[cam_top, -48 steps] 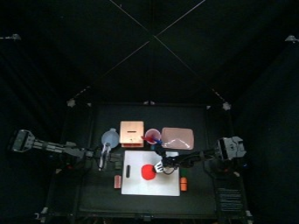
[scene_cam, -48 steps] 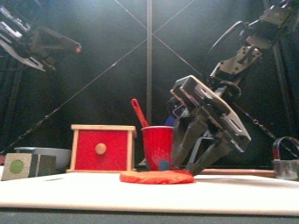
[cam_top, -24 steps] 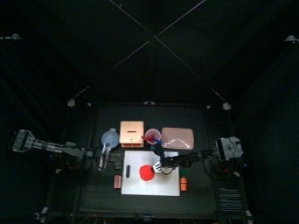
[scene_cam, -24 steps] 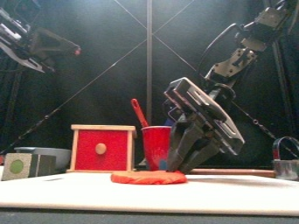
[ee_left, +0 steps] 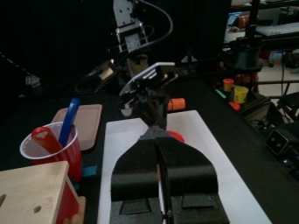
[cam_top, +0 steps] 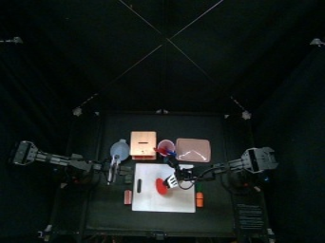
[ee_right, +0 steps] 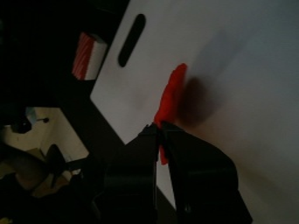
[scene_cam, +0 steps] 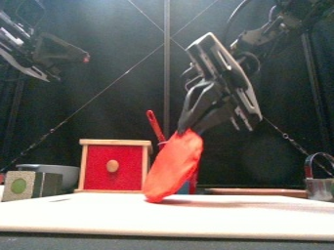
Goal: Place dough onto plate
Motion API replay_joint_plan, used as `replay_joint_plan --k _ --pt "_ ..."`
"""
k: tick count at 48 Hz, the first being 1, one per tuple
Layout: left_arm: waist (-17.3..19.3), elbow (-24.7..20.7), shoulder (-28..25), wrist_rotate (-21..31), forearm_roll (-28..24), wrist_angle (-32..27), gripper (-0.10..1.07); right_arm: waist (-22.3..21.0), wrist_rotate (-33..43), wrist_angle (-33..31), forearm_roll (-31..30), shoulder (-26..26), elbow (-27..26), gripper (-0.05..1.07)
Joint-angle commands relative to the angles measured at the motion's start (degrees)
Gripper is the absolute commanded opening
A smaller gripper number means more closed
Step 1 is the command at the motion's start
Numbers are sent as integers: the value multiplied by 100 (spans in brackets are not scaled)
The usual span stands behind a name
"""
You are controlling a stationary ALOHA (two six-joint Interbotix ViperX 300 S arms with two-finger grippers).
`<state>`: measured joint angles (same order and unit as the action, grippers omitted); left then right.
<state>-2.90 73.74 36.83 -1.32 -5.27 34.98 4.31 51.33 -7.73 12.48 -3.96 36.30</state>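
Dough now hangs edge-down from the right gripper, pinched between its closed jaws, lower tip just touching the white board; a second ago it lay flat. Transfer to the plate comes next. Left gripper rests shut, well aside.

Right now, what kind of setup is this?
Looks like a robot test cell rather than a real kitchen: black curtains pen in a small table, and the right gripper lifts red dough off a white board among props, a plate and a cup.
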Motion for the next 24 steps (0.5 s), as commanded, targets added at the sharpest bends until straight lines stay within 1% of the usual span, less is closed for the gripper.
replay_joint_plan --k 1,5,9,18,24 --pt "9 -62 0 9 9 44 2 -35 -9 -114 -26 -404 18 44" --pt "9 -53 0 9 9 35 2 -35 -9 -246 -79 -615 149 44" --pt "18 -53 0 9 9 35 2 -70 0 -255 -53 -721 299 44" --pt "53 -35 -9 18 9 35 2 -70 0 -255 -53 -738 598 45" --pt "79 -26 -9 9 9 44 2 -44 0 -255 -44 -703 633 45"
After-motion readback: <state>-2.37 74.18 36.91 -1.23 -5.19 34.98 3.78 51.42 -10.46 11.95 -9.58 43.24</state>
